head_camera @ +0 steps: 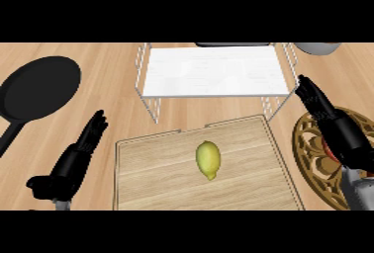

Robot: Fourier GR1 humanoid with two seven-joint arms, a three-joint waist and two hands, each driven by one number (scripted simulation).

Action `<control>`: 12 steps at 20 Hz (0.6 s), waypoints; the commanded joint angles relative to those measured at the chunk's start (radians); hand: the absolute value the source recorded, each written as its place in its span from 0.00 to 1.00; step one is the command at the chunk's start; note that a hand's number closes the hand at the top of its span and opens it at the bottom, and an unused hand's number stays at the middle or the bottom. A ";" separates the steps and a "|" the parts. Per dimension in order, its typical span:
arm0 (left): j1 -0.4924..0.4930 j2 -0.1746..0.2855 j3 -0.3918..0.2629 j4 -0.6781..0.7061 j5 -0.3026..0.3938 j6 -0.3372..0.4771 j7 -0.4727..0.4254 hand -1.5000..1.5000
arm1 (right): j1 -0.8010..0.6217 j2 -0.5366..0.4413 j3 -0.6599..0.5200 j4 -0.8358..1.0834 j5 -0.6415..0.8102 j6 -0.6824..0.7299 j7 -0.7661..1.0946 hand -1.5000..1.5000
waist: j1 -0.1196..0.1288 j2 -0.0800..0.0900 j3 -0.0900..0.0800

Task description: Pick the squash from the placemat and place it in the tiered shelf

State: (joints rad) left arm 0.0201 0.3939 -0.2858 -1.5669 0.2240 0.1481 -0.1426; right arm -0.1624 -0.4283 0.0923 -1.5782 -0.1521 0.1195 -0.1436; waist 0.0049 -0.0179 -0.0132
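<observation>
A yellow-green squash (208,159) lies in the middle of a wooden placemat (161,183) at the lower centre. Behind it stands the white wire tiered shelf (211,71), its top tier bare. My left hand (79,154) rests to the left of the placemat, fingers straight and pointing away from me, holding nothing. My right hand (330,121) hangs to the right of the placemat, over the round trivet, fingers straight and aimed toward the shelf's right legs. Neither hand touches the squash.
A black frying pan (38,89) lies at the far left. A round brown openwork trivet (314,158) sits at the right under my right forearm. A grey pot (318,48) shows at the top right, behind the shelf.
</observation>
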 commanded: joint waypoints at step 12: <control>-0.078 -0.026 0.157 -0.074 -0.014 0.198 0.202 0.50 | -0.085 -0.100 -0.504 0.274 -0.343 -0.020 0.109 0.00 | -0.007 0.017 0.014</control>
State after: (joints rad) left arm -0.0402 0.3722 -0.1449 -1.6226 0.2203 0.3217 0.0055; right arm -0.2392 -0.4978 -0.3114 -1.3448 -0.3867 0.0304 -0.0251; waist -0.0031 0.0014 0.0011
